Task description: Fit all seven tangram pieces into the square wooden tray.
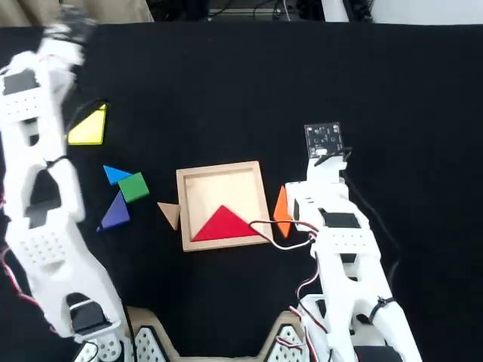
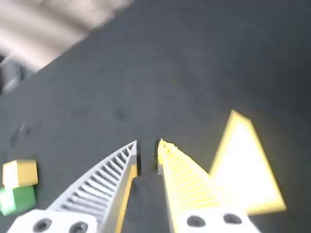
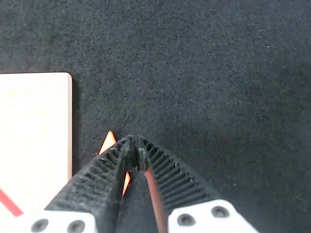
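The square wooden tray [image 1: 223,175] sits mid-table with a red triangle [image 1: 223,225] inside, along its near edge. An orange piece [image 1: 281,211] lies just outside the tray's right side. My right gripper [image 3: 134,151] is shut directly over this orange piece [image 3: 109,141], whose tip pokes out past one finger. Left of the tray lie a tan triangle [image 1: 170,215], a green square [image 1: 134,187], a blue triangle [image 1: 115,174] and a purple triangle [image 1: 115,211]. A yellow piece [image 1: 88,127] lies far left. My left gripper [image 2: 147,145] hovers beside the yellow piece [image 2: 248,165], its fingers a narrow gap apart with nothing between them.
The left arm [image 1: 38,188] stretches along the table's left side, above the yellow piece. The tray corner [image 3: 36,121] shows beside the right gripper. A small yellow and green block [image 2: 18,187] lies off to one side in the left wrist view. Black cloth covers the whole visible table top.
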You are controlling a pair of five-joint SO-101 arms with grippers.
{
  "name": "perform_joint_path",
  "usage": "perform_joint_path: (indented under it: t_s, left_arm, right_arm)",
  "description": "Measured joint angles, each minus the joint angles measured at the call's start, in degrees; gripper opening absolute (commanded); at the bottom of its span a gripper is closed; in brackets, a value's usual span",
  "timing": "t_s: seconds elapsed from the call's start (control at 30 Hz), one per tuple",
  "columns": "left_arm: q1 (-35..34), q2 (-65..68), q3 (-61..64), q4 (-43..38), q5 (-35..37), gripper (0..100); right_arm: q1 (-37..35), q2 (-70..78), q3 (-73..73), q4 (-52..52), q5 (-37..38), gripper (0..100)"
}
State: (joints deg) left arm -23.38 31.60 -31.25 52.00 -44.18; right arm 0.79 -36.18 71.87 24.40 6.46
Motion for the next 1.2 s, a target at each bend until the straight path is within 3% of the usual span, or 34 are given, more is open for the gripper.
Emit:
perform_joint_path:
  t_s: [0.13,0.37,0.6,0.8,0.93,1.07,1.2]
  left_arm:
    - [-3.34,8.88,1.76,-15.91,6.51,8]
    - [-2.2,20.04,1.05,-18.64,7.21,8]
    - [-0.09,20.92,-6.33,1.14,6.51,8]
    - [0.35,20.92,-10.46,18.55,-5.19,8]
    - [1.58,20.92,-15.38,31.56,-7.56,8]
    - [3.69,20.92,-26.73,45.63,-7.38,8]
    - [3.69,20.92,-38.95,47.65,2.55,8]
  right_arm:
    - [0.0,0.0,0.0,0.0,0.0,1.5]
    - [0.0,0.0,1.76,-2.64,0.0,1.5]
    - [0.0,0.0,1.85,-3.16,0.0,1.5]
    - [0.0,0.0,1.85,-3.16,0.0,1.5]
    - [0.0,0.0,1.85,-3.16,0.0,1.5]
    - [0.0,0.0,1.85,-3.16,0.0,1.5]
    - [0.0,0.0,1.85,-3.16,0.0,1.5]
